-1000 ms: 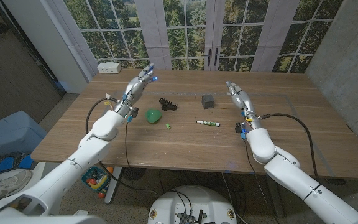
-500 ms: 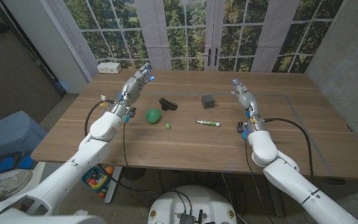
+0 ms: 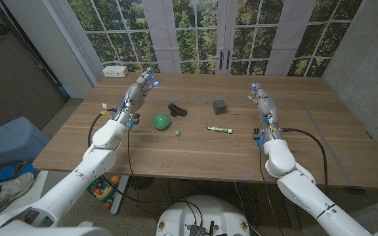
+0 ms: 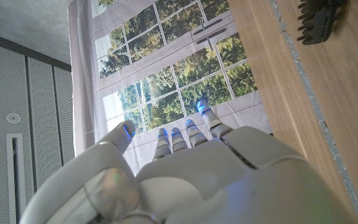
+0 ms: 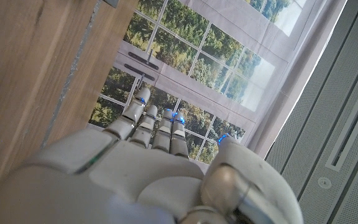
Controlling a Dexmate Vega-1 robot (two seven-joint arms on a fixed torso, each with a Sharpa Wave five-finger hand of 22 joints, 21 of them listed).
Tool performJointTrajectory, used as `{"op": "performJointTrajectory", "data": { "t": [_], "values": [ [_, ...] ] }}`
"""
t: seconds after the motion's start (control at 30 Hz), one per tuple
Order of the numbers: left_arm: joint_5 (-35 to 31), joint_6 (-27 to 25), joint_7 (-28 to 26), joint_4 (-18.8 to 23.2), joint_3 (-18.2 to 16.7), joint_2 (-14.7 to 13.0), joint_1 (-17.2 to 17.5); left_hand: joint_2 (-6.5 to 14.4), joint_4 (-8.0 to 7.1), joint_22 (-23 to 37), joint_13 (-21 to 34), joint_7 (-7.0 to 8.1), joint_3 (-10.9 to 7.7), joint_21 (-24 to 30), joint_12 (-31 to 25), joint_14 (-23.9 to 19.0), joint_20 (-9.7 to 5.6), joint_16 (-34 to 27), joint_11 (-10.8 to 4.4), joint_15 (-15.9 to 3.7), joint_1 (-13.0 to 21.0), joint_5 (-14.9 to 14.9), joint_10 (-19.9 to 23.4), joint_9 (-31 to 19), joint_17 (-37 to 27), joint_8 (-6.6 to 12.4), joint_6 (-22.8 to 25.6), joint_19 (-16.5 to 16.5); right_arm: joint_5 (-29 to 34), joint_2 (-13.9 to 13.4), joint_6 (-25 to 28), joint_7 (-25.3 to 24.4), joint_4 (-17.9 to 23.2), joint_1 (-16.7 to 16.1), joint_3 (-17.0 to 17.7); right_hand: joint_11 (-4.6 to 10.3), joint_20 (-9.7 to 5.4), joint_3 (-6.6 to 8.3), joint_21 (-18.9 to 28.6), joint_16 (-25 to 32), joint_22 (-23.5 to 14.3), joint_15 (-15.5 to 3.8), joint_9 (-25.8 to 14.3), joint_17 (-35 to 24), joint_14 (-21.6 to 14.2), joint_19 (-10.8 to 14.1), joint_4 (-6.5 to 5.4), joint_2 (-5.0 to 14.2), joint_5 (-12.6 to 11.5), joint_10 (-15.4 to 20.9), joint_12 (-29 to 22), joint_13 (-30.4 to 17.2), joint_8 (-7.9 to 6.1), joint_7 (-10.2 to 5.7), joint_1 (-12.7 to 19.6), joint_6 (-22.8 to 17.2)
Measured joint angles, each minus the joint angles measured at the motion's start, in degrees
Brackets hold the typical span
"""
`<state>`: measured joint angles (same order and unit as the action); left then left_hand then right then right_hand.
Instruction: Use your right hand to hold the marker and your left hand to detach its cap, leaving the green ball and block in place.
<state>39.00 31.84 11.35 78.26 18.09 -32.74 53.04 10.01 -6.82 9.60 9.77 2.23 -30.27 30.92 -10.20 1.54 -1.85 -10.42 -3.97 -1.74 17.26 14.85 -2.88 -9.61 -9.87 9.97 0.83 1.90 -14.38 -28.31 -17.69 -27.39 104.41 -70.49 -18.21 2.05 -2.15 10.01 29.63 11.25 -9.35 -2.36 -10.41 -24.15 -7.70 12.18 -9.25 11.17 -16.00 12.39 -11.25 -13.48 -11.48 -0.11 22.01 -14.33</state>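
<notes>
The marker [image 3: 220, 130], white with green ends, lies flat near the middle of the wooden table [image 3: 195, 157]. A green ball [image 3: 162, 121] sits to its left, and a dark grey block [image 3: 220, 106] stands behind it. A small green piece [image 3: 178, 134] lies just right of the ball. My left hand [image 3: 138, 91] is raised over the table's far left, fingers straight and apart, holding nothing; its fingers point toward the window. My right hand [image 3: 262, 98] is raised at the right, well clear of the marker, fingers extended and empty; its fingers also point toward the window.
A black comb-like clip [image 3: 177, 109] lies between the ball and the block, and its teeth [image 4: 321, 18] show from the left wrist. A white box [image 3: 116, 71] sits at the far left corner. Windows run behind the table's far edge.
Both hands have drawn outward and slightly back from the centre: the left toward the far left, the right toward the right. The objects on the table have not moved.
</notes>
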Motion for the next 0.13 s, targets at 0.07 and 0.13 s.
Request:
{"op": "performJointTrajectory", "data": {
  "t": [0.07, 0.13],
  "values": [
    [0.6, -0.2, 0.2, -0.4, -0.3, 0.2, 0.0, -0.1, 0.04, 0.0, -0.2, -0.21, -0.04, 0.0, 0.0, 0.0, 0.00, 0.0, 0.10, 0.00, -0.1, 0.0, 0.1, 0.0, 0.0, 0.07, 0.2, 0.0, -1.0, 0.2, -0.3, 0.4, -0.1, -0.1, 0.3, 0.00, 0.00, 0.23, 0.0, 0.0, 0.0, 0.31, 0.0, 0.2, -0.3, 0.0, -0.08, 0.00, 0.0, 0.0, 0.0, 0.2, 0.00, 0.00, 0.0, 0.0],
    [1.4, -0.5, 0.1, -0.6, -0.6, 0.6, 0.0, -0.1, -0.02, 0.0, -0.2, -0.31, -0.46, 0.0, 0.0, 0.0, -0.20, 0.0, 0.09, 0.00, -0.1, 0.0, 0.1, 0.0, 0.0, 0.22, 0.3, -0.2, -2.3, 0.5, -0.8, 0.9, -0.3, -0.2, 0.6, 0.00, -0.01, 0.31, 0.0, 0.0, 0.0, 0.31, 0.0, 0.3, -0.3, 0.0, -0.16, 0.00, 0.0, 0.0, 0.0, 0.2, 0.00, 0.00, 0.0, 0.0]
  ]
}}
